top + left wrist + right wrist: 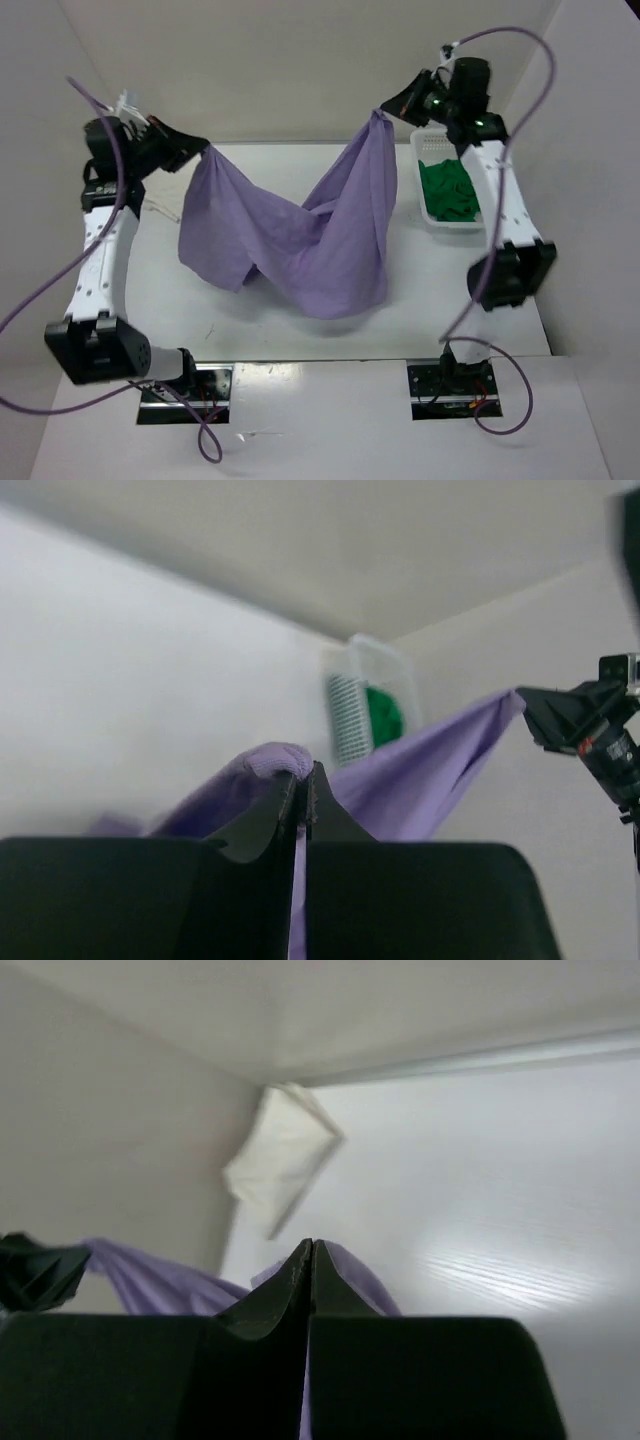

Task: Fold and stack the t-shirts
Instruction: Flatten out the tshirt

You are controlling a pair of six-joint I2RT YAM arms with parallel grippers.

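Note:
A lavender t-shirt (300,240) hangs spread between my two raised grippers, and its lower part sags onto the white table (480,330). My left gripper (207,152) is shut on the shirt's left corner; in the left wrist view a fold of the lavender t-shirt (430,770) bulges over the left gripper (303,775). My right gripper (380,112) is shut on the other corner, and purple cloth (160,1270) shows behind the right gripper (312,1250). A green t-shirt (447,188) lies crumpled in the basket. In the right wrist view a folded white t-shirt (280,1165) lies on the table by the wall.
A white perforated basket (440,228) stands at the table's right edge, under my right arm. White walls close in the back and both sides. The arm bases and cables sit at the near edge.

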